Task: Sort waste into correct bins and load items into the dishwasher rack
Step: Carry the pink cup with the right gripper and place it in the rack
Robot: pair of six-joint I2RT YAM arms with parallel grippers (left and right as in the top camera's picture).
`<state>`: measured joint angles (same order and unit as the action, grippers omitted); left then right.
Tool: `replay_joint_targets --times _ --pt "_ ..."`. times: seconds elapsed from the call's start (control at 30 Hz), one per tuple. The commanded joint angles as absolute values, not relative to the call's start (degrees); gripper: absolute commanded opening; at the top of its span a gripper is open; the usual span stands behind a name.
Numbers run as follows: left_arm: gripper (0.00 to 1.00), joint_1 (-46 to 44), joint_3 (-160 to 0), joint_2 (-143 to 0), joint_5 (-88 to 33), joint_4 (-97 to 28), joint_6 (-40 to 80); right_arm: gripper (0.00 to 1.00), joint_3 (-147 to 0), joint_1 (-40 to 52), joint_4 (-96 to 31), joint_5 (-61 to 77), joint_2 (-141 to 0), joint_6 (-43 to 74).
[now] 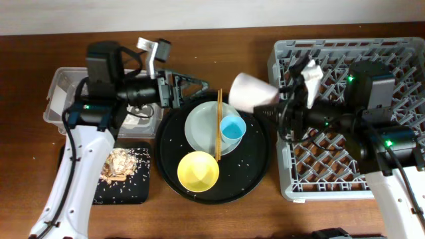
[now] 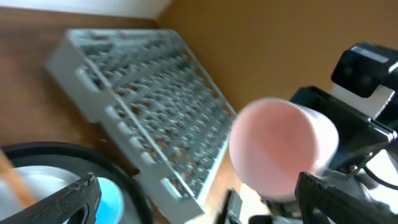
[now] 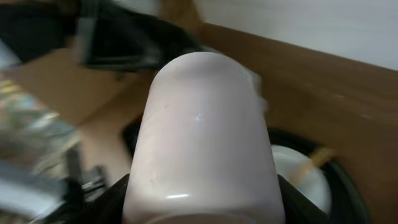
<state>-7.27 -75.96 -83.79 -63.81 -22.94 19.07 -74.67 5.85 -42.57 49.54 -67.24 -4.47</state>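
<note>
My right gripper [image 1: 269,101] is shut on the pink cup [image 1: 251,91], held on its side above the table between the round black tray and the dishwasher rack [image 1: 405,60]. The cup fills the right wrist view [image 3: 202,130] and shows in the left wrist view [image 2: 283,152]. My left gripper [image 1: 189,91] is open and empty above the tray's far left edge. The grey plate [image 1: 202,129] carries the blue cup [image 1: 233,127] and wooden chopsticks [image 1: 218,126]. The yellow bowl [image 1: 198,171] sits in front. Food scraps [image 1: 119,164] lie in the black rectangular tray [image 1: 136,192].
The large round black tray [image 1: 255,166] lies in the middle with crumbs scattered on it. The clear tub [image 1: 58,89] stands at the far left under my left arm. The rack takes up the right side of the table.
</note>
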Motion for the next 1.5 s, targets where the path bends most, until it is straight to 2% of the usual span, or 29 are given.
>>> replay_joint_targets --times 0.0,0.27,0.37,1.47 --pt "0.99 -6.7 -76.1 -83.3 -56.4 -22.8 18.5 0.53 -75.4 6.3 -42.3 27.8 -67.3 0.9" --pt "0.99 -6.7 -76.1 -83.3 -53.5 -22.8 18.5 0.52 -75.4 6.3 -39.4 -3.0 -67.3 2.2" --pt "0.99 -6.7 -76.1 -83.3 -53.5 -22.8 18.5 0.52 -75.4 6.3 -39.7 -7.9 -67.6 2.2" --pt "0.99 -6.7 -76.1 -83.3 -53.5 -22.8 18.5 0.5 -75.4 6.3 -39.4 -9.5 -92.9 2.0"
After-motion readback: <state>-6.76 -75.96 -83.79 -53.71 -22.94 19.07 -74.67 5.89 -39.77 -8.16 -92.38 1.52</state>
